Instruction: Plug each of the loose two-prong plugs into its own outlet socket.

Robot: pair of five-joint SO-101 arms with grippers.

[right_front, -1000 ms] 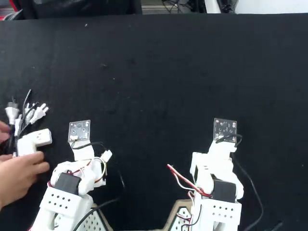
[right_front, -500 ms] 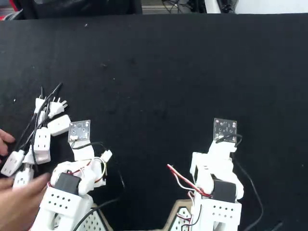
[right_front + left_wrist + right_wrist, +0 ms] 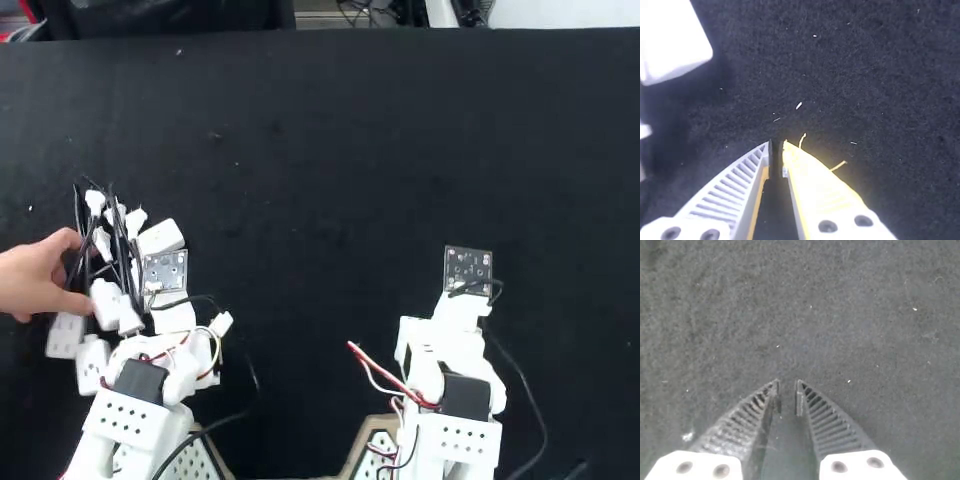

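Plugs point(image 3: 97, 203) and sockets point(image 3: 161, 239) tangle beside left arm point(image 3: 140, 385).

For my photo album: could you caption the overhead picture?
A hand holds a tangle of white plugs and sockets beside the left arm on a black table.

White block point(image 3: 667, 42) partly off-frame, blurred.

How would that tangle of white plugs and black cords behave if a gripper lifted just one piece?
Probably floppy: the black cords loop loosely between the white plugs, so lifting one would likely leave the others dangling from it. It all seems light, and a person's hand touches only the left part of the bundle. The flat-sided socket block looks unlikely to roll.
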